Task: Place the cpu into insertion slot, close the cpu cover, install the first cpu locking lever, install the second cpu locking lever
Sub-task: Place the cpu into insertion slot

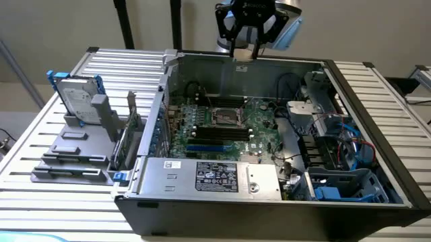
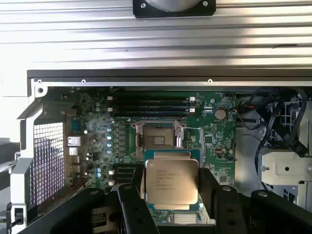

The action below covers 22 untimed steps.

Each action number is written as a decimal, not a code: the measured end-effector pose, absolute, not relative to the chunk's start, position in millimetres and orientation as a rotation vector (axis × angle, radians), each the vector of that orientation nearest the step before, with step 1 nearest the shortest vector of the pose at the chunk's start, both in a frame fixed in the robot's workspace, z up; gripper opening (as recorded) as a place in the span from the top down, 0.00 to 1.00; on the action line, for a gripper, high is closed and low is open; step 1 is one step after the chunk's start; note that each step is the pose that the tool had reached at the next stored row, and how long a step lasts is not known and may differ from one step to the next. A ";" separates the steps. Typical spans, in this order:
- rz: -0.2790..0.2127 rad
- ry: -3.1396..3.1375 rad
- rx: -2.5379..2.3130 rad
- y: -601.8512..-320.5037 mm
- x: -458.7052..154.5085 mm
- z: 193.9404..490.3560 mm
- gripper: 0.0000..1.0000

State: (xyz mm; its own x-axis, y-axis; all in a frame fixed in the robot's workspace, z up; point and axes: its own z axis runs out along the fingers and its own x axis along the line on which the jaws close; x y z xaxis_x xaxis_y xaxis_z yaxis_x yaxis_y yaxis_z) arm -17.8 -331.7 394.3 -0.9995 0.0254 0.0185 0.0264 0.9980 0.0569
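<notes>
Silver and dull, the cpu (image 2: 171, 181) is sitting flat between the black fingers (image 2: 130, 207) of the pincer (image 1: 245, 49). The pincer is gripping it by two opposite edges, its jaws standing wide because the chip itself is wide. In the exterior view the pincer is hanging high over the far wall of the computer case (image 1: 269, 206), well clear of the green motherboard (image 2: 92, 131). The insertion slot (image 2: 158, 136) is lying below and ahead of the chip, between it and the long memory slots (image 2: 151, 105), and is appearing empty, with its dark centre showing. Chip and slot are looking squared to each other, their edges running roughly parallel. The case is resting on the slatted metal worktop (image 1: 47, 201).
</notes>
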 end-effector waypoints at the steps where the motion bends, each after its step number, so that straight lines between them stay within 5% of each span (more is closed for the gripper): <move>1: -0.089 -3.122 -0.040 -331.7 -17.8 394.3 0.45; 22: -0.086 -3.117 -0.236 -331.6 -18.0 390.6 0.45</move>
